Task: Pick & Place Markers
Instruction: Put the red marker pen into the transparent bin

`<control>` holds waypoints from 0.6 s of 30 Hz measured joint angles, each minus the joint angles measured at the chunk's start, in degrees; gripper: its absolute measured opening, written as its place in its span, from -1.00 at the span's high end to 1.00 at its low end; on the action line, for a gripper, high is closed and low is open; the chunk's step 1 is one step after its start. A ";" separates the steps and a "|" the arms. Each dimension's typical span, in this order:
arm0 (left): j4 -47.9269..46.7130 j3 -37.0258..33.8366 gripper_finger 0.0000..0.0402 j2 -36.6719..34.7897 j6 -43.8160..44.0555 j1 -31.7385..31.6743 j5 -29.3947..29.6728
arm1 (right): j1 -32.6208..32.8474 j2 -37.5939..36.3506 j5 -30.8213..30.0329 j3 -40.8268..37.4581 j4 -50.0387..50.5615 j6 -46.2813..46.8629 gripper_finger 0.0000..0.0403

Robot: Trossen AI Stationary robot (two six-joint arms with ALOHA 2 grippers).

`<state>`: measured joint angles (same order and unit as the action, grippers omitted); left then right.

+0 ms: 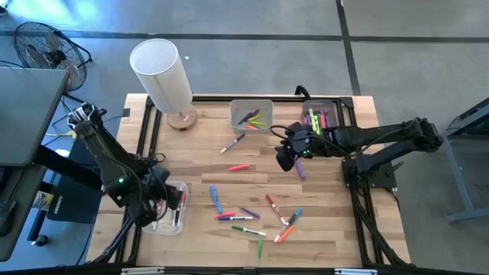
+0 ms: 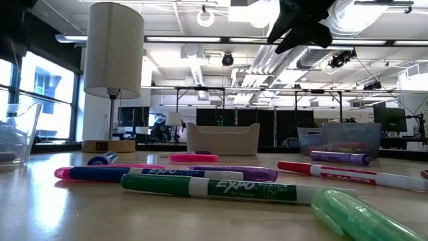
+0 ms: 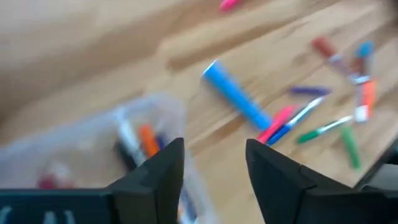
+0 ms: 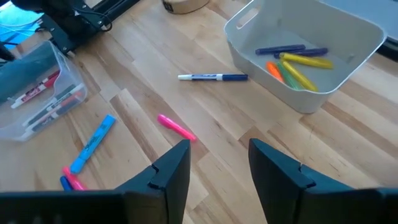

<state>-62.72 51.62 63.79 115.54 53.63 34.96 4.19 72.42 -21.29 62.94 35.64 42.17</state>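
Over the table's left-edge bin, left gripper fingers parted, empty — right gripper likewise, mid-table

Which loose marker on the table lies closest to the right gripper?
The purple marker, lying just beside the right gripper in the high view. The pink marker and the blue-capped white one lie farther off.

Three bins, one lamp, over a dozen loose markers.
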 joint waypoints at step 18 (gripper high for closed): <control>14.31 1.63 0.99 0.28 -65.99 -20.86 -7.93 | 2.79 0.32 0.47 0.00 0.50 -1.47 0.71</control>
<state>-48.41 53.25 64.07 49.55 32.77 27.03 6.97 72.75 -20.82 62.94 36.14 40.71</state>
